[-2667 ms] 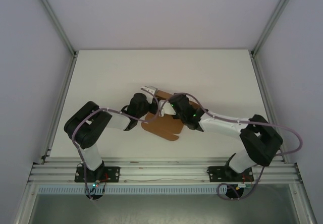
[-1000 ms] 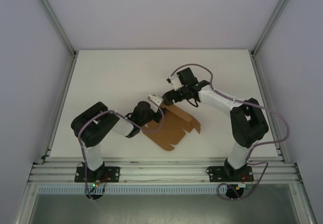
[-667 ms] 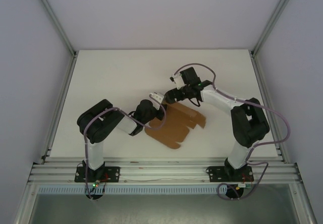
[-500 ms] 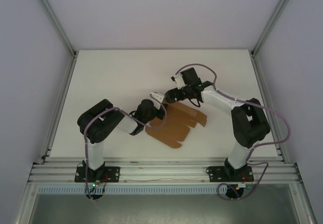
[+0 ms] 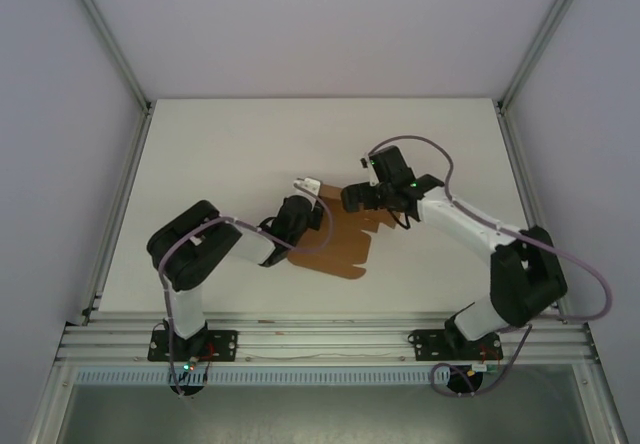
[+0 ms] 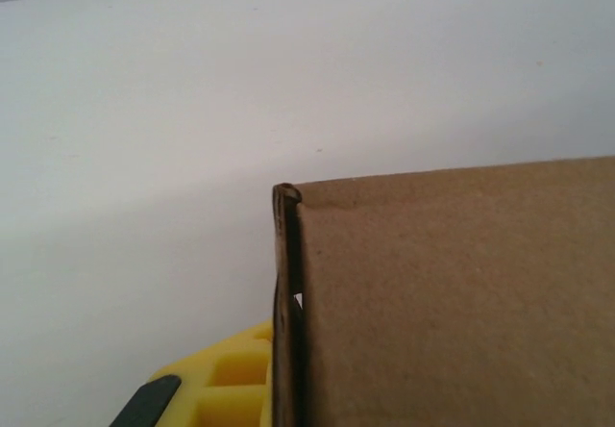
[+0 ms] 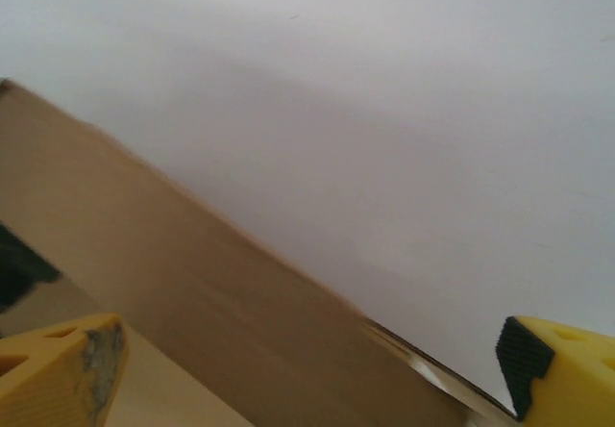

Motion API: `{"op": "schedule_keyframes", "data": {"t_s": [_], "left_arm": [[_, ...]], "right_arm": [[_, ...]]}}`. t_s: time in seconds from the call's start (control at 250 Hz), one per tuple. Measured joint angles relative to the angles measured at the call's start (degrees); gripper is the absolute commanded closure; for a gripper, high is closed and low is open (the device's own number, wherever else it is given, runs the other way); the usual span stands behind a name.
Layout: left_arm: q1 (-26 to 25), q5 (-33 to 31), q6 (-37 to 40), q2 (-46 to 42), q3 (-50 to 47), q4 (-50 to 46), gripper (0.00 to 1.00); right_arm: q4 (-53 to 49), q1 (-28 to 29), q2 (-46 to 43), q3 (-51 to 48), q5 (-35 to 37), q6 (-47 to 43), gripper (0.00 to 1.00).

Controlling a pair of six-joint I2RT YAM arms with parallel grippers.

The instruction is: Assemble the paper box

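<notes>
With the left gripper [image 5: 304, 185] clenched on a doubled-over edge of the thin brown kraft cardboard paper box [image 5: 336, 246], pinning that fold against its yellow fingers [image 6: 226, 389], seemingly to anchor the sheet and keep the crease from springing back. Seen from the left wrist as a folded lip standing just beside the pad, with bare white table [image 5: 220, 144] beyond. With the right gripper [image 5: 352, 197] spread wide and holding nothing, poised at the far right edge of the box, a tan panel slanting between its yellow fingertips [image 7: 58, 369] in the right wrist view; touching or merely close, cannot tell. Likely placed so for seizing or pushing the next flap. Lying mid-table between both arms, mostly flat, flaps and tabs toward the near side, far from box-shaped yet.
</notes>
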Motion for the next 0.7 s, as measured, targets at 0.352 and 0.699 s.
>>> {"op": "schedule_keyframes", "data": {"t_s": [0.352, 0.699], "left_arm": [[0.1, -1.8, -4.7, -13.6, -1.2, -6.9, 1.0], [0.1, -1.8, -6.4, -15.1, -4.2, -10.2, 1.0]], "right_arm": [[-0.4, -0.5, -20.4, -7.3, 11.8, 0.9, 0.0], [0.6, -0.8, -15.8, -6.4, 11.1, 1.1, 0.0]]}}
